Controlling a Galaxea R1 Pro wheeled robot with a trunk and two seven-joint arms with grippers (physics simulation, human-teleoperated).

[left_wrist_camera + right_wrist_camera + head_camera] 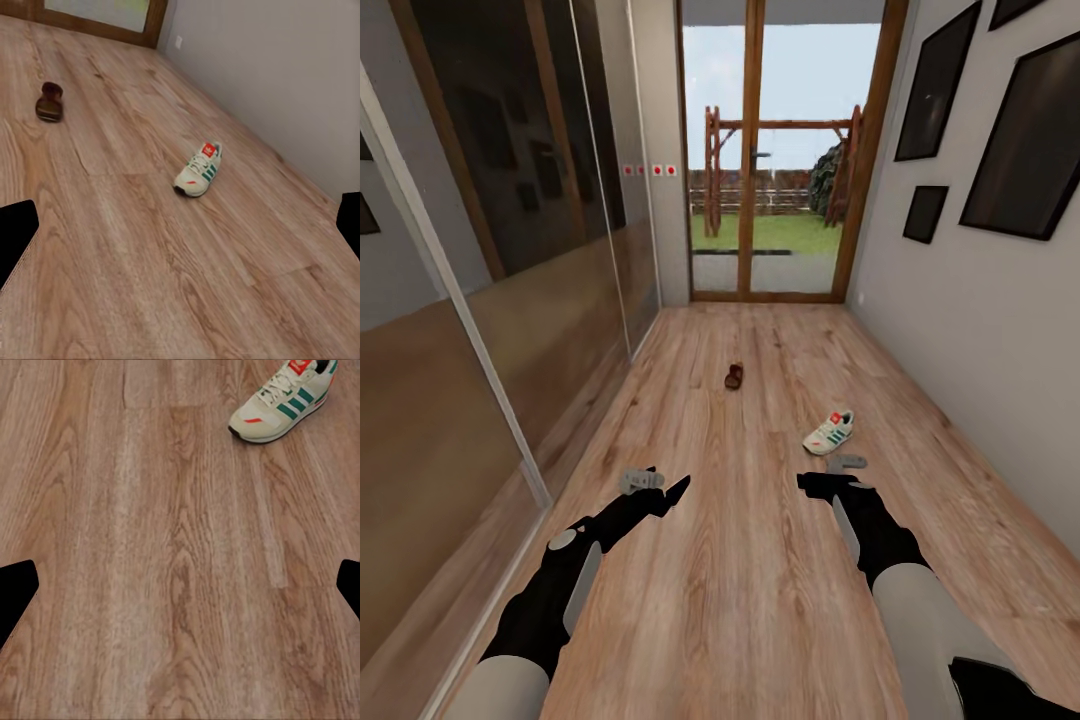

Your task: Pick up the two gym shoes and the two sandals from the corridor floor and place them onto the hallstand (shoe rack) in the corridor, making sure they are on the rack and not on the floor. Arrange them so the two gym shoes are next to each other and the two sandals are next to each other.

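One white gym shoe [829, 432] with green stripes lies on the corridor floor [750, 560] toward the right wall, just beyond my right gripper [832, 474]. It also appears in the right wrist view as the gym shoe [281, 401], ahead of the open, empty right gripper [180, 592]. A brown sandal [733, 377] rests farther down the corridor, near the middle. My left gripper [660, 487] hovers over the floor at the left, open and empty. Its wrist camera catches the gym shoe [199, 171] and the sandal [49, 102] beyond the open left gripper [180, 232]. The hallstand is out of view.
A mirrored sliding-door wardrobe [510, 250] lines the left side. A grey wall [980, 330] with dark framed pictures [1025, 150] runs along the right. A wood-framed glass door [785, 160] closes the far end. Bare planks lie between my arms and the shoes.
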